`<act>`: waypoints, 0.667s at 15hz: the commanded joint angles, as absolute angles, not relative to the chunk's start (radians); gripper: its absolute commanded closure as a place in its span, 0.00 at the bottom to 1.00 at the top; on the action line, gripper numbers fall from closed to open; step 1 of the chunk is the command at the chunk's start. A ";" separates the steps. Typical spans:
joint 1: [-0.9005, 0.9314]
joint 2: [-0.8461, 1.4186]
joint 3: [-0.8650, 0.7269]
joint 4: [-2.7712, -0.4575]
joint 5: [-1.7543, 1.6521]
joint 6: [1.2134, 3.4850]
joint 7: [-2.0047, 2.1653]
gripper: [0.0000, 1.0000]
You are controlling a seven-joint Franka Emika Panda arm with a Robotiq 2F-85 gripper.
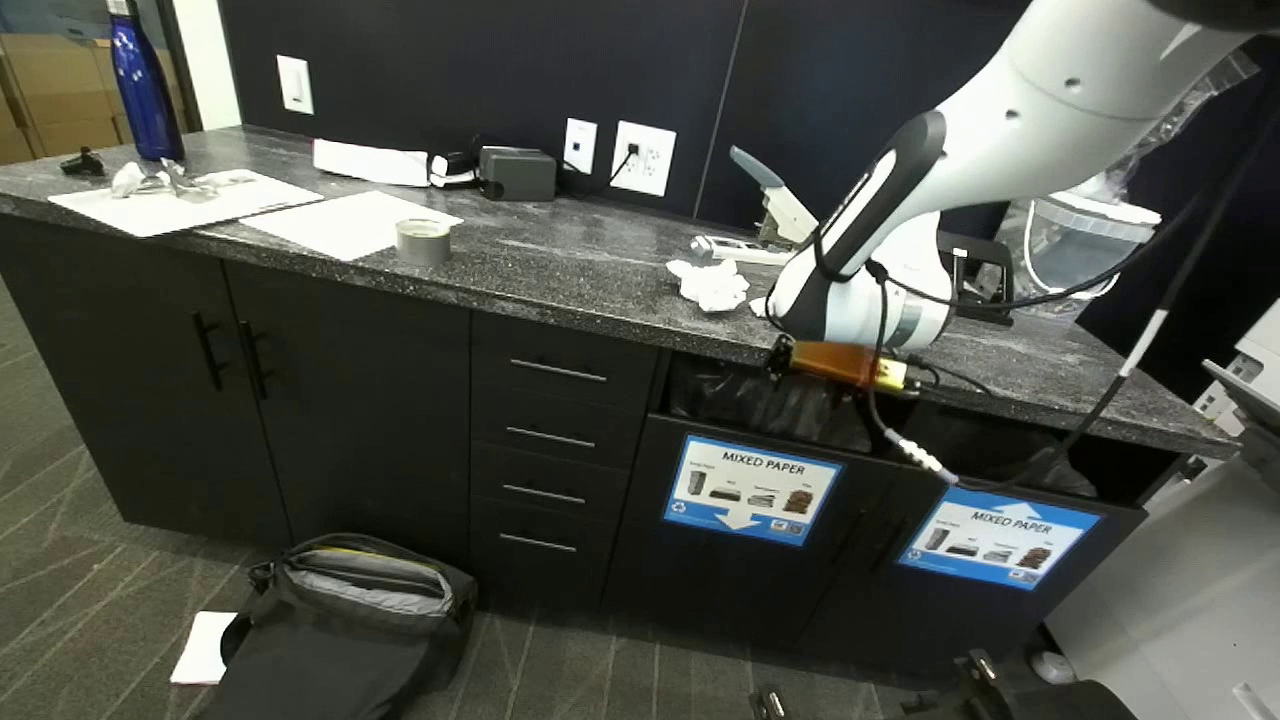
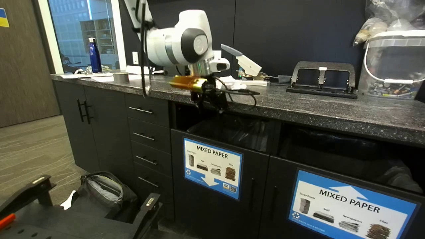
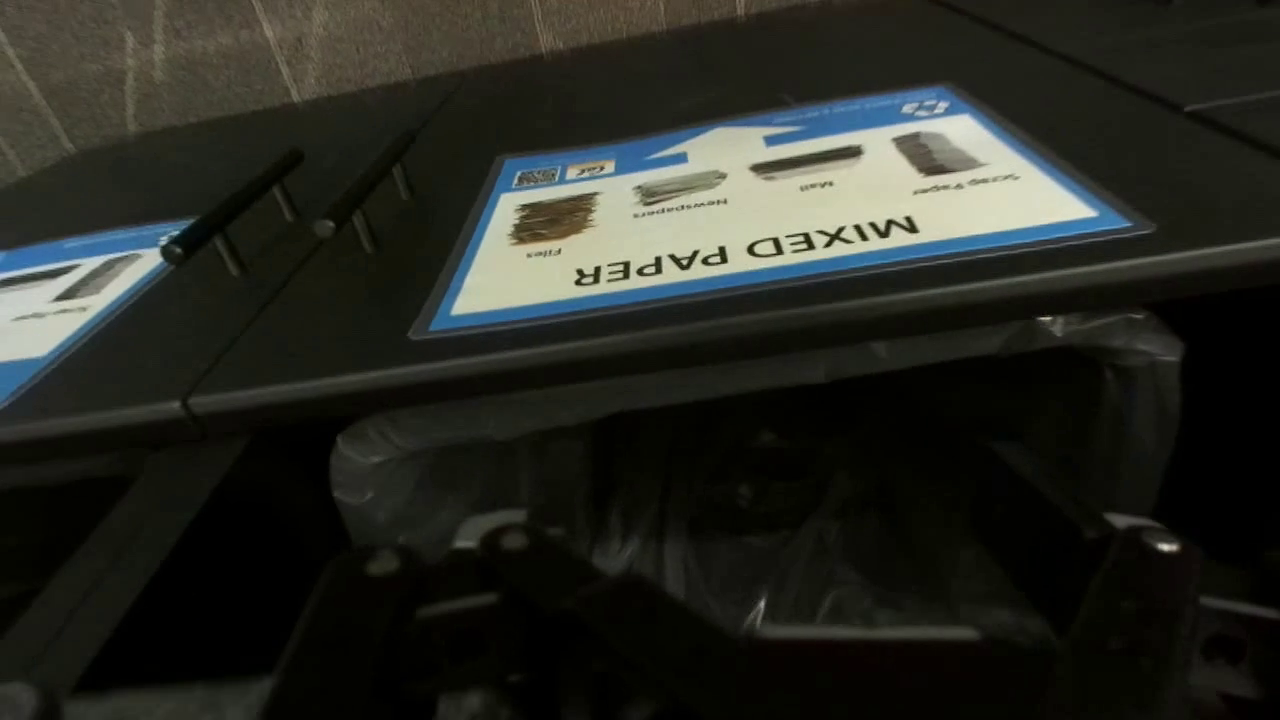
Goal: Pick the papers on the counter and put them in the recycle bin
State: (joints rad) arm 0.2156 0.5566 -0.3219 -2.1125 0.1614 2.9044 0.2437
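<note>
The release step at the lined bin (image 3: pixel 395 460), under the table (image 1: pixel 575 265) and by a MIXED PAPER sign (image 3: pixel 770 225), was judged to be in hand. In the wrist view, the fingers (image 3: pixel 1145 585) were seen spread wide apart at its mouth, and nothing was seen gripped between them. Whether any paper was held inside the bin could not be told, as its depths were too dark to be read.

The task was judged unfinished. On the table, a crumpled paper (image 1: pixel 714 287) was shown in both exterior views, and a smaller scrap (image 1: pixel 757 308) was seen just beside it, apparently partly covered by the arm (image 1: pixel 1050 110); whether the two were joined could not be told. At the far end, near a blue bottle (image 1: pixel 146 95), more crumpled pieces (image 1: pixel 128 181) were seen on a flat white sheet (image 1: pixel 130 216), though whether all of them were paper could not be made out. The paper nearer the bin was judged best taken next; for the pieces on the sheet, a longer reach would be needed.
</note>
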 commanded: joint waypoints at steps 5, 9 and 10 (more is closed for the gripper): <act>0.119 0.305 -0.220 -1.920 0.014 2.436 0.258 0.00; 0.022 0.405 -0.141 -1.674 0.167 2.300 0.338 0.00; 0.009 0.438 -0.138 -1.621 0.180 2.284 0.372 0.00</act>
State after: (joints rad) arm 0.0692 0.3142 -0.1779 -1.8174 0.1161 2.3581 0.2966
